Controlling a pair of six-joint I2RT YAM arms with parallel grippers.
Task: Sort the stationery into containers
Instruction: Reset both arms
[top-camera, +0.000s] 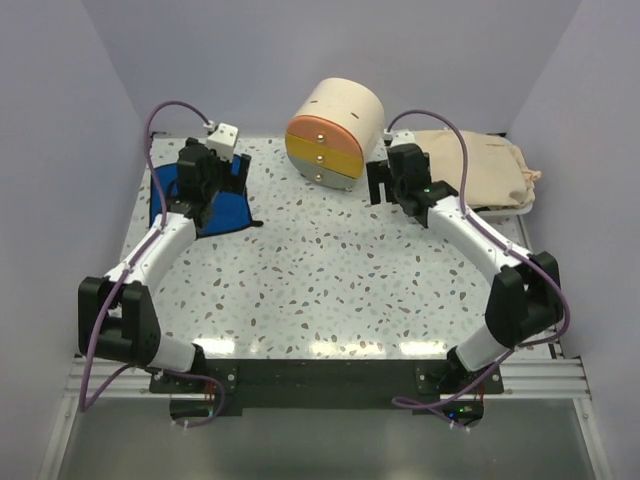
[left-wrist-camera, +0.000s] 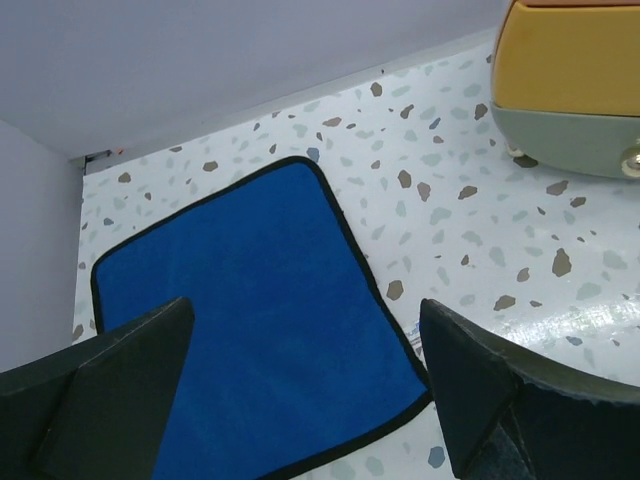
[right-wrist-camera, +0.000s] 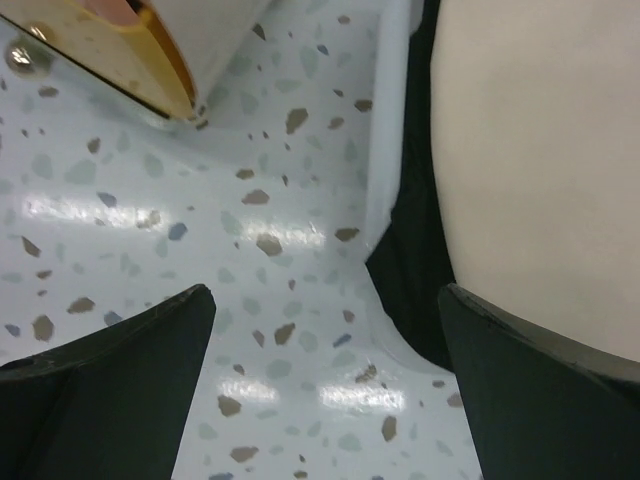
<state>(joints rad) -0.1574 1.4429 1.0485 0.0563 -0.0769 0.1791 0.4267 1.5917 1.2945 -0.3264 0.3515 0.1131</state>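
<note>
No stationery shows in any view. The beige cylindrical cabinet (top-camera: 335, 128) stands at the back centre, with its orange (top-camera: 315, 132), yellow (top-camera: 325, 155) and grey (top-camera: 335, 175) drawers all shut. My left gripper (top-camera: 222, 182) is open and empty above the bare blue cloth (left-wrist-camera: 250, 320); in its wrist view (left-wrist-camera: 305, 305) the yellow drawer (left-wrist-camera: 570, 60) and grey drawer (left-wrist-camera: 565, 140) lie at the upper right. My right gripper (top-camera: 380, 185) is open and empty just right of the cabinet; in its wrist view (right-wrist-camera: 325, 290) it hangs over bare table, with the yellow drawer (right-wrist-camera: 100, 50) at the upper left.
A white tray (top-camera: 520, 205) holding a beige bag (top-camera: 480, 165) stands at the back right, close to my right gripper. In the right wrist view the tray's rim (right-wrist-camera: 390, 150) and the bag (right-wrist-camera: 540, 170) are at the right. Lilac walls close in the table.
</note>
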